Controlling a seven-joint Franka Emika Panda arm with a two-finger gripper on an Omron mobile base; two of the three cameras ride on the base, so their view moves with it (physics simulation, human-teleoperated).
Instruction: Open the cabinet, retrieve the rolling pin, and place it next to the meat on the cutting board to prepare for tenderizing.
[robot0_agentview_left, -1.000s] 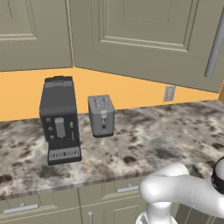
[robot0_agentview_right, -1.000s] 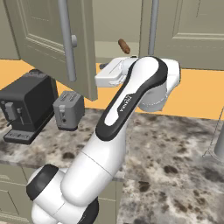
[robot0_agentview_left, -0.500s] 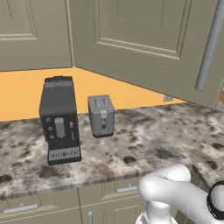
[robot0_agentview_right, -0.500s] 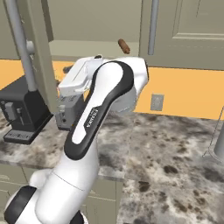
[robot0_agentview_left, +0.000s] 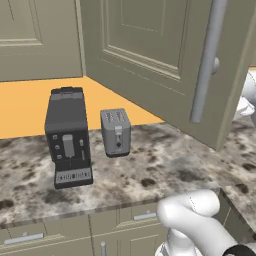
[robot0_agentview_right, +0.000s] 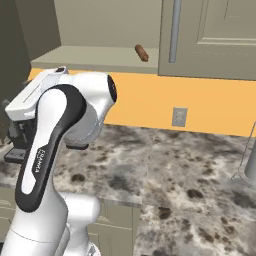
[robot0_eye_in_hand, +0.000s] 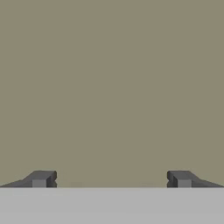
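Tool (robot0_eye_in_hand: 111, 179) fingers spread wide, gripping nothing, facing flat matte taupe surface up close. Cabinet (robot0_agentview_left: 165, 60) door w/ long grey bar handle (robot0_agentview_left: 204, 65) hanging open over speckled stone worktop (robot0_agentview_right: 175, 170). Rolling pin (robot0_agentview_right: 142, 52), brown cyl, lying on cabinet shelf. Arm elbow bending high, left of worktop in right base view.

Speckled stone counter (robot0_agentview_left: 165, 165), matt cabinet (robot0_agentview_left: 145, 45)
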